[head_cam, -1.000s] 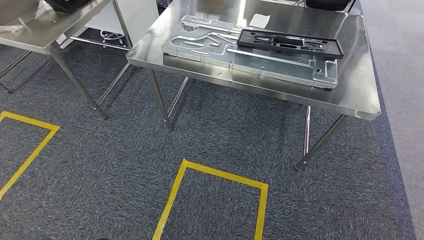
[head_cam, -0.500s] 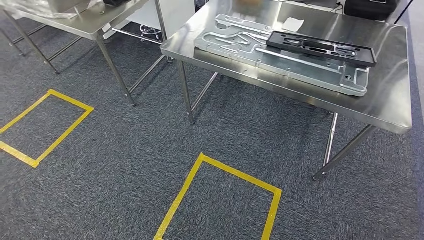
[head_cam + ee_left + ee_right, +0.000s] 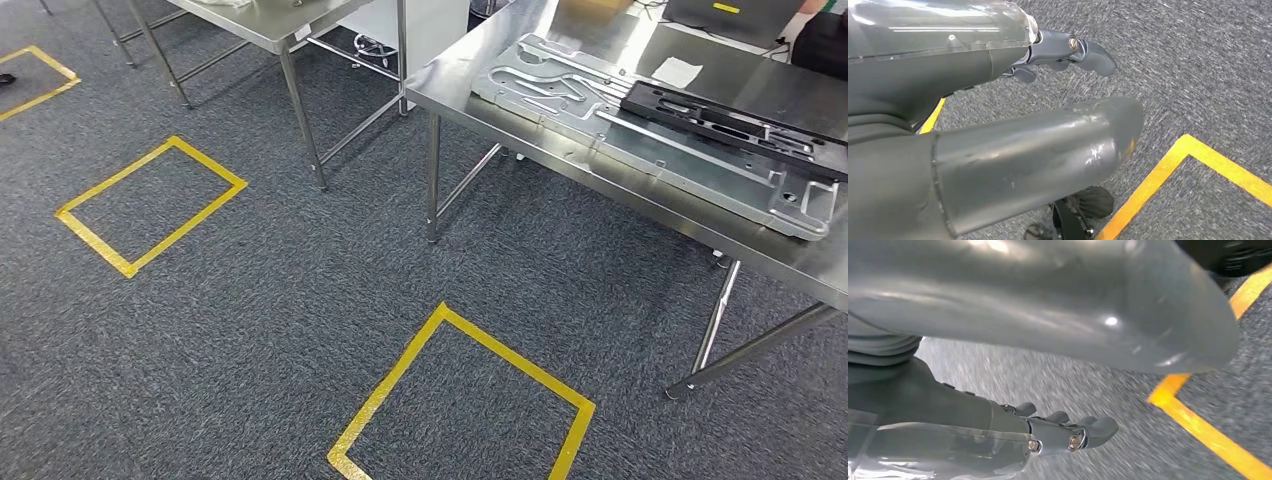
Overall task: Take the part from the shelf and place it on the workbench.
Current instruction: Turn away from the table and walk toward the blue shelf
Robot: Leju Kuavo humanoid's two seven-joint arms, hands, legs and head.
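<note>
Bright, even overhead light; the steel workbench point(image 3: 620, 190) throws soft glare. The carpet point(image 3: 1058, 390) smears with motion blur, and highlights streak the right hand point(image 3: 1013, 405).

I see a shiny brushed stainless-steel workbench point(image 3: 640, 45), reflective, carrying a pale machined grey metal plate point(image 3: 640, 150) with a matt black plastic frame-shaped part point(image 3: 735, 125) on it. The floor is rough speckled grey carpet point(image 3: 300, 290) with smooth yellow tape squares point(image 3: 465, 395). I see a glossy grey plastic left hand point(image 3: 1048, 145).
</note>
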